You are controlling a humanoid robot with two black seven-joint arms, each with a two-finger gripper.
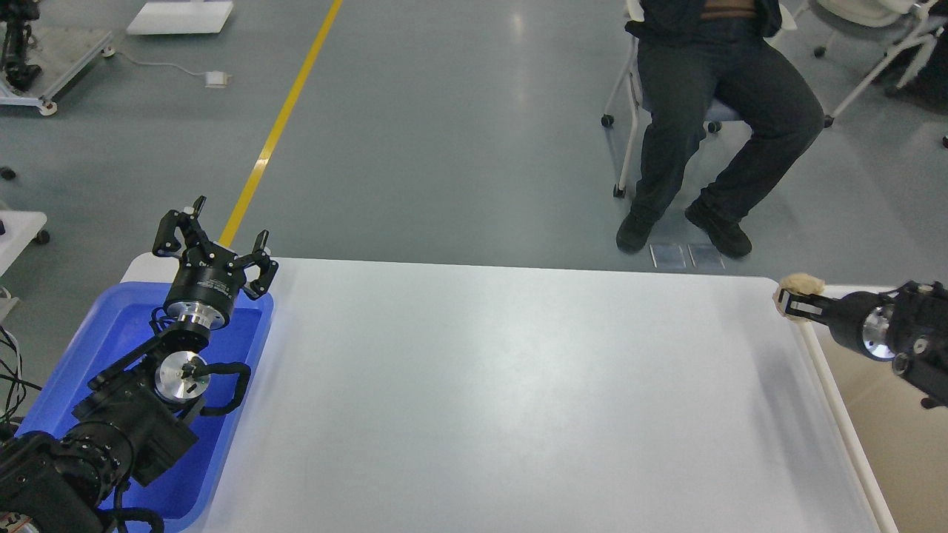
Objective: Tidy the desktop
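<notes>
The desktop (503,400) is a large white tabletop with rounded corners, filling most of the view. My left gripper (211,240) is open and empty, raised over the far end of the blue tray (111,326) at the desktop's left. My right gripper (783,302) reaches in from the right and is shut on a small beige crumpled lump (798,285), held above the desktop's far right corner next to the bin.
A beige-white rimmed bin (822,370) stands along the desktop's right edge. A seated person in dark clothes (711,111) is beyond the far edge. A yellow floor line (285,118) runs at the back left.
</notes>
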